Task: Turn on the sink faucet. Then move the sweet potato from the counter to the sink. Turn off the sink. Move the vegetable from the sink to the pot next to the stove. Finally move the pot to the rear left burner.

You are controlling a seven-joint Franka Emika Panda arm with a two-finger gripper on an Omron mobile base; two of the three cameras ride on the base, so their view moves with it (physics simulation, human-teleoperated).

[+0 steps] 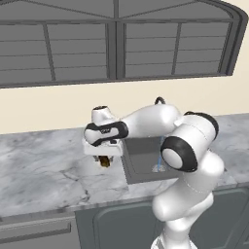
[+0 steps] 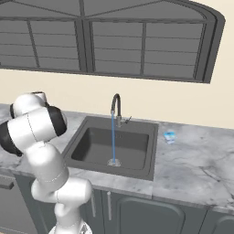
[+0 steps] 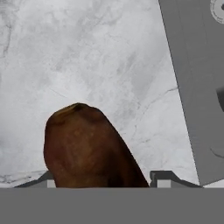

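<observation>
The sink (image 2: 109,148) is set into the counter (image 2: 196,160), with the faucet (image 2: 116,107) at its rear edge and a stream of water (image 2: 113,137) falling into the basin. On the counter just left of the sink lies the sweet potato (image 1: 105,161), between the 2 fingertips of the gripper (image 1: 104,160) directly above it. A small cup (image 2: 170,136) stands on the counter just right of the sink, below the window (image 2: 105,36) on the wall behind.
</observation>
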